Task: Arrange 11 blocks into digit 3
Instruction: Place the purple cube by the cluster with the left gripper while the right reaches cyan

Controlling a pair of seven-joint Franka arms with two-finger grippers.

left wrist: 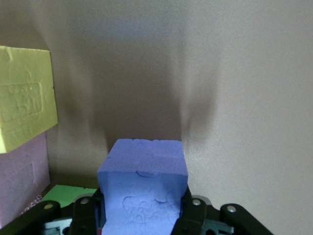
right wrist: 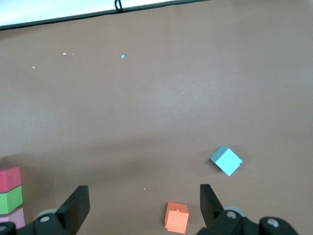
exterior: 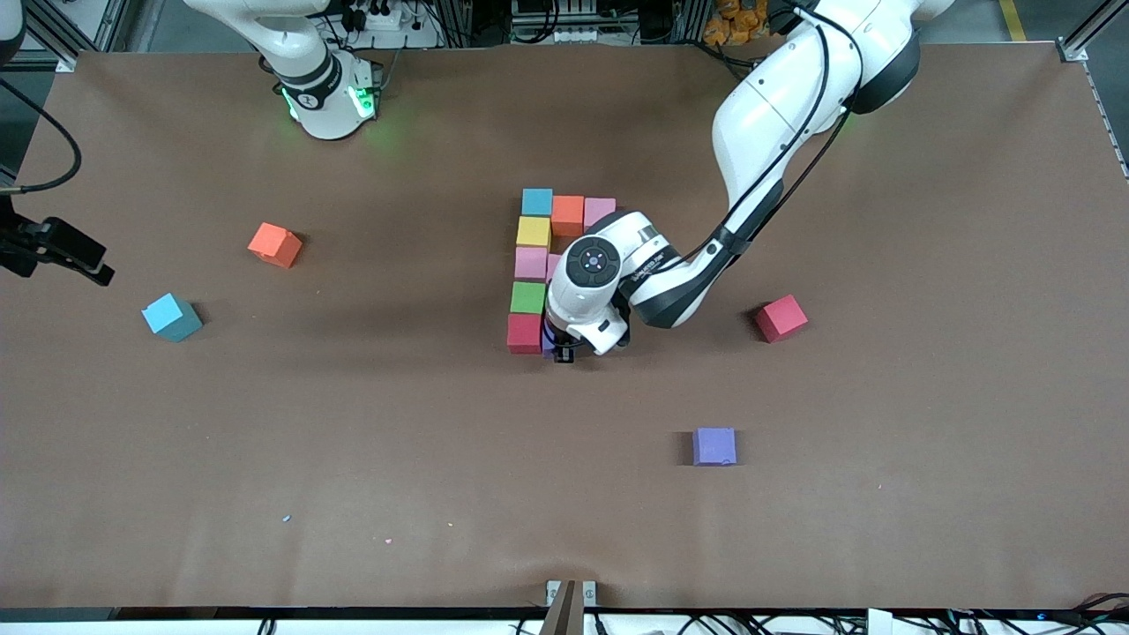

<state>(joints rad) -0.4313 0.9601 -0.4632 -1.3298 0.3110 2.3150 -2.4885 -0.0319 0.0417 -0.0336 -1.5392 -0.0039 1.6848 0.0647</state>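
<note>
- Left gripper (left wrist: 142, 215) pinches a purple block (left wrist: 143, 181) between its fingers, low beside the red block (exterior: 524, 333) of the digit 3 (exterior: 534, 265)
- Right gripper (right wrist: 142, 205) waits, fingers spread

My left arm reaches in from its base, elbow bent, wrist tipped down, the left gripper (left wrist: 142, 208) low at the table, fingers clamped. The right gripper (right wrist: 144, 208) waits aloft (fingers spread wide).

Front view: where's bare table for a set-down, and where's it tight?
Free: the wide strip nearer the camera than the loose purple block, and the stretch between the loose orange block and the block column. Tight: beside that column, where the left gripper holds a purple block.
</note>
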